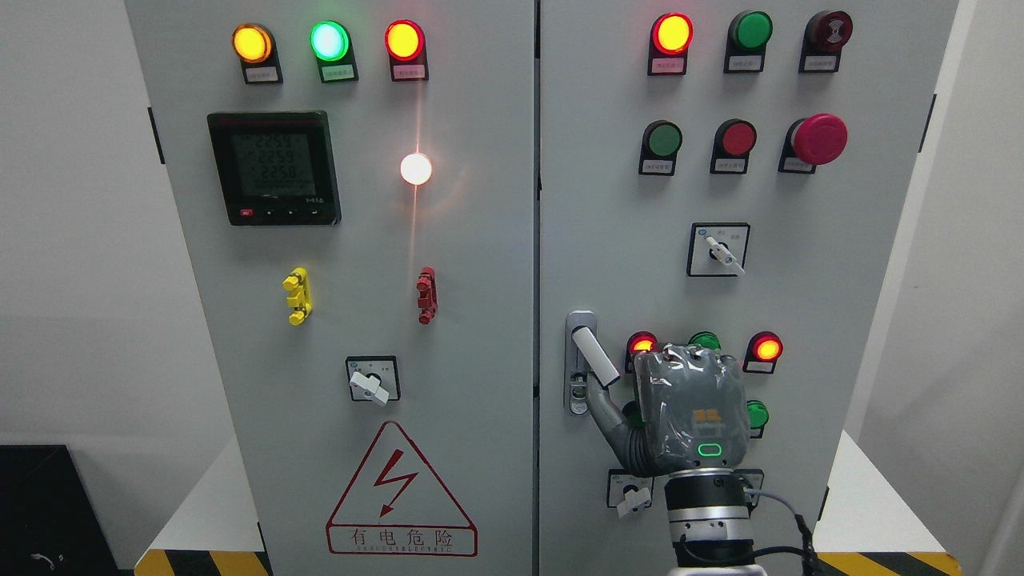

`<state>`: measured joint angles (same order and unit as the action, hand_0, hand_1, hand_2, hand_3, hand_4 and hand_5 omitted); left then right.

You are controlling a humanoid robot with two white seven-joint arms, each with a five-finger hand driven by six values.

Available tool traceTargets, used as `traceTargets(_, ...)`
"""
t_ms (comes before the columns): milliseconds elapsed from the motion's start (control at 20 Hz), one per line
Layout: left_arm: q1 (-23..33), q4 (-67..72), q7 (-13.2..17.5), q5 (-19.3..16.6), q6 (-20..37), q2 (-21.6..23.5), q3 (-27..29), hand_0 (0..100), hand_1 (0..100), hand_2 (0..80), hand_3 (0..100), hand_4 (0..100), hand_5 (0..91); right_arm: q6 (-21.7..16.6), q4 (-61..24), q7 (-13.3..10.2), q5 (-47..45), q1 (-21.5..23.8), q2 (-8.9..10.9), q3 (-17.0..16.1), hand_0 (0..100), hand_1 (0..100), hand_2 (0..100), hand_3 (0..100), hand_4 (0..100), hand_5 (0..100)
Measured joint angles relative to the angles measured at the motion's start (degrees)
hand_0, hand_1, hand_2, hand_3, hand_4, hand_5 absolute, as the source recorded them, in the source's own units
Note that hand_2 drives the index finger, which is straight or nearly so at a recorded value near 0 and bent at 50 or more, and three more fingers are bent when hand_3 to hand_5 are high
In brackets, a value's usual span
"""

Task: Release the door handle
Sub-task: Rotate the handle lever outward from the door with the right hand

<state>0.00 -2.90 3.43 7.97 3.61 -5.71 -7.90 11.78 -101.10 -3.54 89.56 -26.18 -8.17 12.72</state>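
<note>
The door handle (596, 357) is a white lever on a silver lock plate (578, 384) at the left edge of the cabinet's right door (832, 304). It is swung out and slants down to the right. My right hand (688, 400), grey with its back toward me, hangs just right of and below the handle. Its thumb (608, 412) stretches up and left, with the tip right under the lever's lower end. The hand does not wrap the lever and is shut but for the thumb. Its other fingers are curled and mostly hidden. The left arm is out of view.
Lit red lamps (766, 349) and green buttons (756, 414) sit around the hand. A rotary switch (632, 494) is just left of the wrist. The left door (480, 320) carries a meter (274, 168), lamps and a warning triangle (400, 492). Hazard stripes (200, 562) mark the base.
</note>
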Motion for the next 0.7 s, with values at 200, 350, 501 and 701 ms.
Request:
traceTargets(200,0.0,0.0,0.0,0.0,0.0,0.0,0.0,12,56,0.0,0,0,0.0,0.0,-0.1,0.0,0.0,0.0,0.00,-0.1,50,33,99,100,100,100)
traceTargets(350,0.0,0.0,0.0,0.0,0.0,0.0,0.0,12,56,0.0,0,0,0.0,0.0,-0.2,0.0,0.0,0.0,0.00,-0.2,50,33,99,100,100,100)
traceTargets(501,0.0,0.0,0.0,0.0,0.0,0.0,0.0,12,56,0.0,0,0,0.0,-0.1,-0.2,0.0,-0.1,0.0,0.00,-0.2,50,33,99,100,100,100)
traceTargets(701,0.0,0.0,0.0,0.0,0.0,0.0,0.0,12,56,0.0,0,0,0.0,-0.1,-0.3,0.0,-0.1,0.0,0.00,-0.4,50,33,99,100,100,100)
